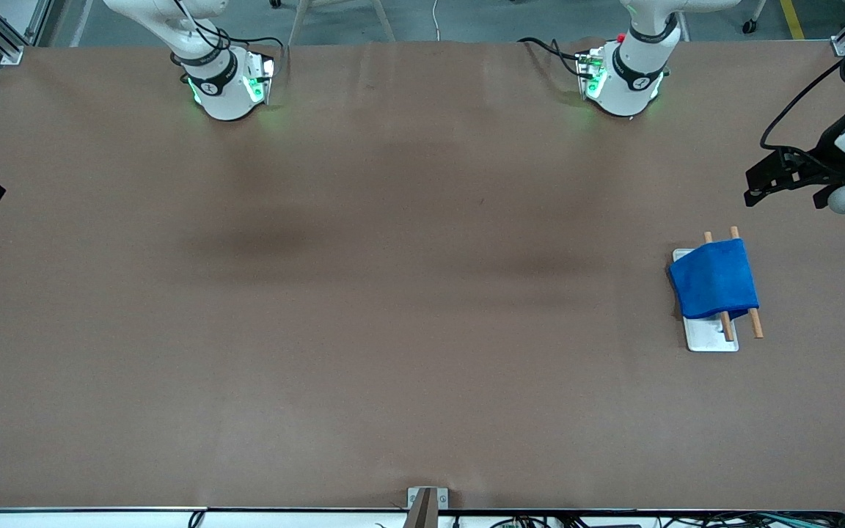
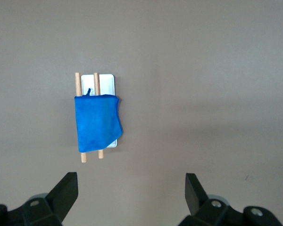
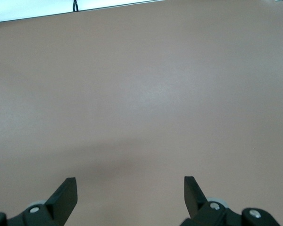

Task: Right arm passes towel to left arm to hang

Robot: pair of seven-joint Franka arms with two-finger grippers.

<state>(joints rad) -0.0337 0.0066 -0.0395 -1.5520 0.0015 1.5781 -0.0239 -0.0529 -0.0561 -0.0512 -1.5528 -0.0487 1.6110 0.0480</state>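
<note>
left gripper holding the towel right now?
No: in the left wrist view the left gripper is open and empty, up over bare table, while the towel hangs draped over the two-rod rack.

Front view: high camera, looks down across the table [image 1: 393,330] toward both arm bases at its top edge; covers the whole tabletop. Left wrist view: looks straight down from well above, fingertips at the frame edge, towel [image 2: 98,123] on its rack [image 2: 105,81]. Shared with front view: towel [image 1: 714,279], rack [image 1: 712,334]. Right wrist view: tilted down over bare table, table edge visible.
</note>
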